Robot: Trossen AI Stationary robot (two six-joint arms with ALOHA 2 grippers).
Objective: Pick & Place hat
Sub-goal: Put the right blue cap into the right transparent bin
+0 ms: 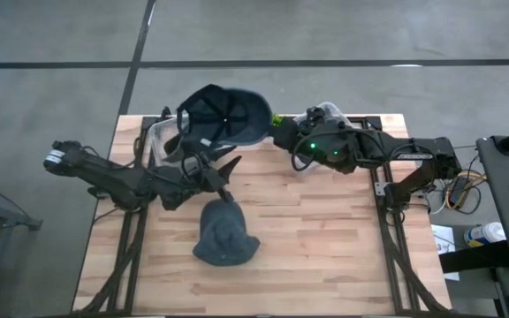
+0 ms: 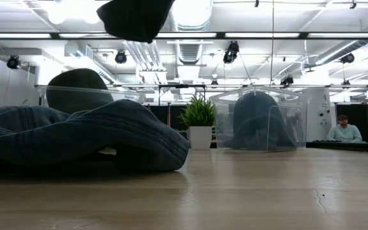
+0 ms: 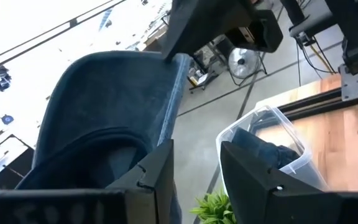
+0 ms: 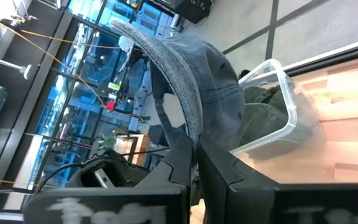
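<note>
A dark blue baseball cap (image 1: 224, 115) hangs in the air over the table's far left part, and shows at the top of the low view (image 2: 136, 16). My right gripper (image 1: 277, 131) reaches in from the right and is shut on the cap's edge (image 4: 196, 155). My left gripper (image 1: 227, 176) is open and lower, between the cap and a blue denim hat (image 1: 225, 234). That hat lies flat on the table near the middle (image 2: 82, 137). In the left wrist view the cap (image 3: 110, 106) is beside my open fingers (image 3: 194, 180), not between them. My right gripper pinches the cap's brim between its two fingers, away from the cut-out at the cap's back (image 4: 173, 112). The fingers come roughly level from the table's right side. The cap is lifted clear of the table and tilted, reaching away from the fingers toward the left.
Two clear plastic bins stand at the table's far edge. One at the far left (image 1: 159, 141) holds a dark green hat (image 2: 75, 86). One at the far right (image 1: 327, 113) holds a blue hat (image 2: 257, 118). A potted plant (image 2: 199, 124) stands behind the table. Bare wood lies on the near right.
</note>
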